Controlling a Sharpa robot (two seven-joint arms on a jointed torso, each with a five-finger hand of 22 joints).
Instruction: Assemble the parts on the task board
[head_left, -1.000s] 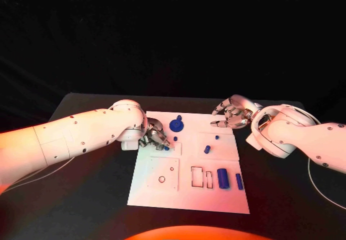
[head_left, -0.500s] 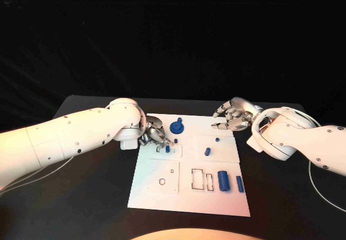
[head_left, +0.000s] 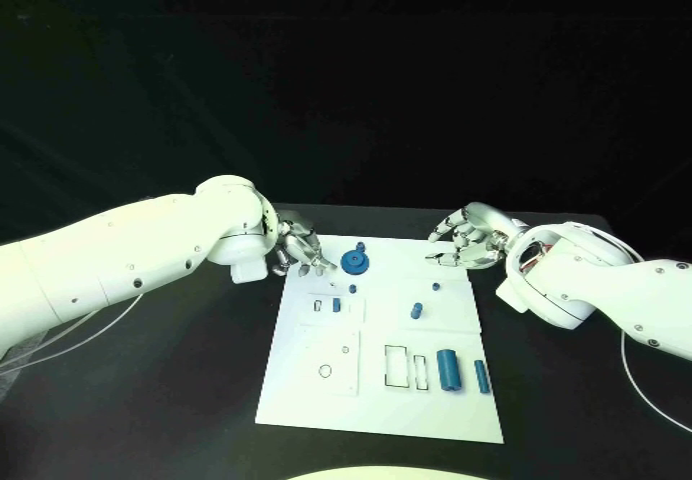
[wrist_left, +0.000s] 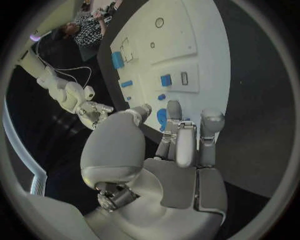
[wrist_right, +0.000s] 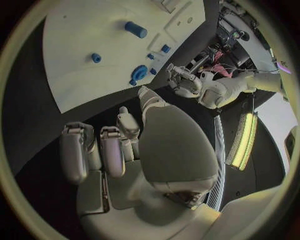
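- My left hand (head_left: 299, 250) hovers at the far left corner of the task board (head_left: 325, 405), fingers spread, holding nothing.
- My right hand (head_left: 469, 238) waits off the far right corner, loosely parted, also holding nothing.
- The round part (head_left: 356, 263) lies just beside my left fingers; one small block is seated; the other small parts (head_left: 417, 311) and long parts (head_left: 449, 369) sit on the board, unseated.
- I judge I'm between picks; next comes a careful pinch on the round part.

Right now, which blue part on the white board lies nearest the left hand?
The round blue part at the board's far edge, beside the left hand; most of the others lie nearer the robot.
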